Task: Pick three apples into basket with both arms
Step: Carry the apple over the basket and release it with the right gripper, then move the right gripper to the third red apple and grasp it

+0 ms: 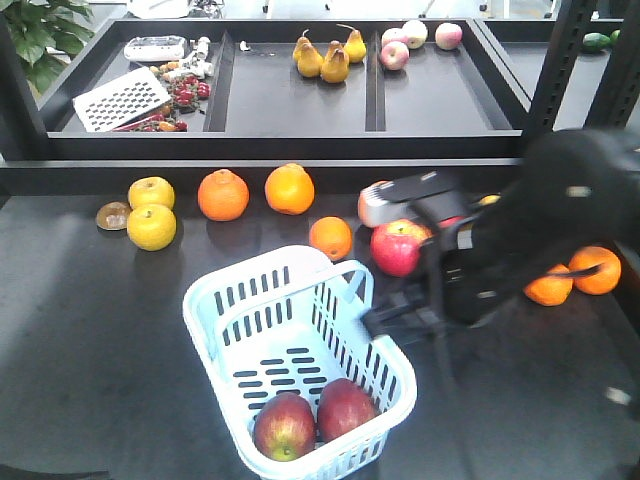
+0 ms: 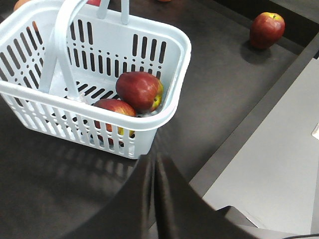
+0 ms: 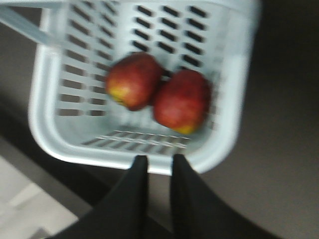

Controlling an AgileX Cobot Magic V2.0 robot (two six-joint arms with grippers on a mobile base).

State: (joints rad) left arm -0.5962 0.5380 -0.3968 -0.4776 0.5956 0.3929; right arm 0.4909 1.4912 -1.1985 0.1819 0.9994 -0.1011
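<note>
While basket [image 1: 300, 340] w/ two apples [image 1: 315, 417]

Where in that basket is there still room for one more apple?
The basket holds two apples side by side, apparently touching, at its near end. The slotted floor beyond them, toward the handle, is bare. Outside, the dark table left of the basket is open too.
</note>
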